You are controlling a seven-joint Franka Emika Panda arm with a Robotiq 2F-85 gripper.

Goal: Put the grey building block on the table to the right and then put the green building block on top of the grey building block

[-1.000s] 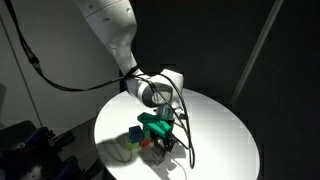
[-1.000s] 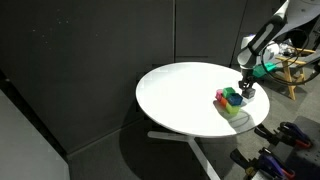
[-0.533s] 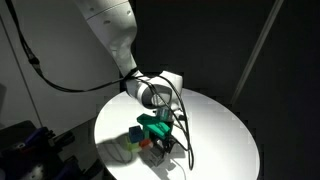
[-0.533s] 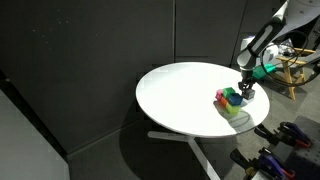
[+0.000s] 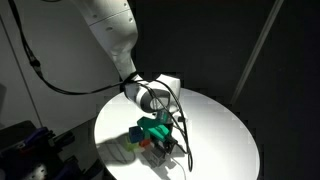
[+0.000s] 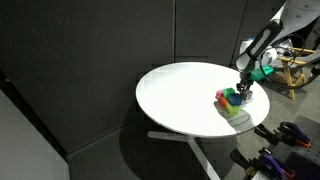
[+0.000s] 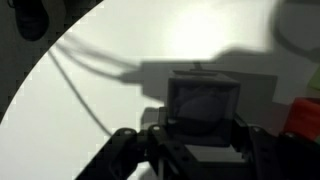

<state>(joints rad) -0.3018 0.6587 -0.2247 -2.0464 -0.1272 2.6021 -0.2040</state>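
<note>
My gripper (image 7: pixel 200 138) partly closed, pinching grey building block (image 7: pixel 203 103) over white surface (image 7: pixel 110 60), just beside block cluster (image 6: pixel 228 98). Lifted clear or not: cannot tell. Risks: sideways move clips red block (image 7: pixel 306 115) and scatters cluster; shallow pinch lets cube twist or slip.

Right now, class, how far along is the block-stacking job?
Done: nothing placed yet. In hand: the gripper is shut on the grey block, beside the other blocks. Left: set it down on the table to the right, then stack the green block on it.
</note>
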